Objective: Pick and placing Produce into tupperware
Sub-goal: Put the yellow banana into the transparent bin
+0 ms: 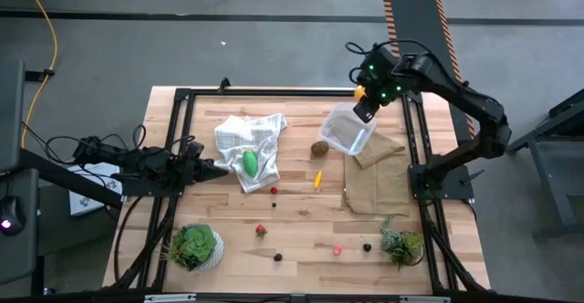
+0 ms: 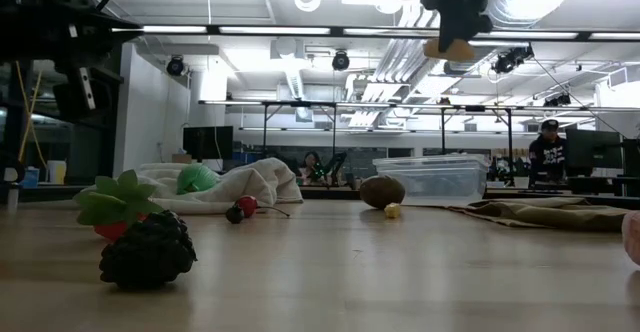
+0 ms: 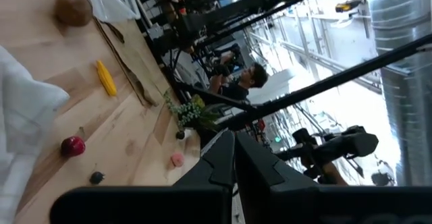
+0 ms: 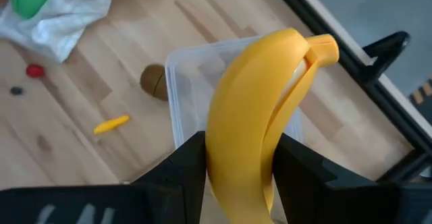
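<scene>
clear tupperware (image 4: 196,89) empty, banana (image 4: 253,116) held above

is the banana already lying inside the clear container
No, the right hand holds the banana in the air above the empty clear container.

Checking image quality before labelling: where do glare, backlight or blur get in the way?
Low view: bright ceiling lights backlight the scene, so the dark berry up close reads soft. Left wrist view: blown-out windows behind the left gripper. Right wrist view: banana near the lens, slightly soft. High view: evenly lit tupperware.
</scene>
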